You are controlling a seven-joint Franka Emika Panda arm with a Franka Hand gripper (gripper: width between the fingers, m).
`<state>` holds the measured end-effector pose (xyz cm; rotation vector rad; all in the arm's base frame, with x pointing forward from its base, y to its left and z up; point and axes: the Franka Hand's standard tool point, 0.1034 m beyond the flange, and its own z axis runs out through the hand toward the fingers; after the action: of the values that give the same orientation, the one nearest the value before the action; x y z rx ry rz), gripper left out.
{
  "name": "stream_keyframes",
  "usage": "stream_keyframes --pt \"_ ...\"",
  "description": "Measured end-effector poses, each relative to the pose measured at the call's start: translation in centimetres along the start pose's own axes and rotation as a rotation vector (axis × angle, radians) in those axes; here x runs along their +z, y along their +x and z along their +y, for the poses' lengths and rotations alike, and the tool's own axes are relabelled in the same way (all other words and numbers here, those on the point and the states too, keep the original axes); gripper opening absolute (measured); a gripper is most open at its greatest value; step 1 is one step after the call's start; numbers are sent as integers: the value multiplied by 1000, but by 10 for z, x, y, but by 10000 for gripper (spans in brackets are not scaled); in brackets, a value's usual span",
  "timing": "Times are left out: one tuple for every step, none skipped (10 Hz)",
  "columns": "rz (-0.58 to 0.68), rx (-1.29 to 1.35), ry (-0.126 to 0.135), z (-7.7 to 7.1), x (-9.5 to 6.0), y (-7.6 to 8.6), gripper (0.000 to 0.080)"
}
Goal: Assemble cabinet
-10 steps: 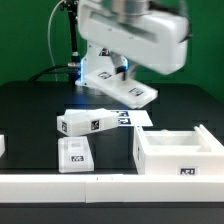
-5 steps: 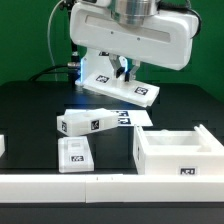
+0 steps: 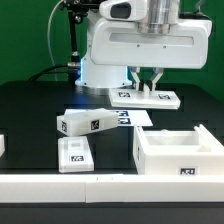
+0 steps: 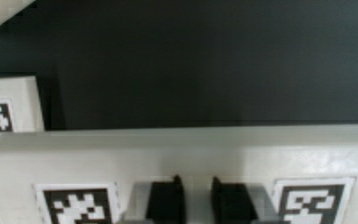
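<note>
- The cabinet is not yet put together. Its open box body [image 3: 160, 158] stands on the worktop [image 3: 35, 110] at the exterior view's right, with the hollow turned upward, presumably so that further parts can be let in from above.
- A flat tagged panel [image 3: 168, 99] is held clear of the worktop, behind and above the body and roughly level. It is judged to be carried this way so that it can be set down flat.
- The panel is clamped by the gripper [image 3: 147, 87] between its two tags, which should keep it balanced. In the wrist view the fingers [image 4: 158, 203] are seen nearly together on it.
- A longer block [image 3: 90, 123] and a shorter block [image 3: 75, 153] lie at the exterior view's left of the body, apart from it, seemingly laid by for later steps.
</note>
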<state>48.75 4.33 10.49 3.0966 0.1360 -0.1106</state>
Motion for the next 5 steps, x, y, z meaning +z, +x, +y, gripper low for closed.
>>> stream_keyframes --pt "1 -101 -1 0 1 -1 67" --pt "46 -261 -12 1 3 1 67" --pt "92 -450 -34 -2 7 -1 67" --pt "134 -621 -60 -12 11 -2 67" --pt "142 -711 -69 -17 12 -3 67"
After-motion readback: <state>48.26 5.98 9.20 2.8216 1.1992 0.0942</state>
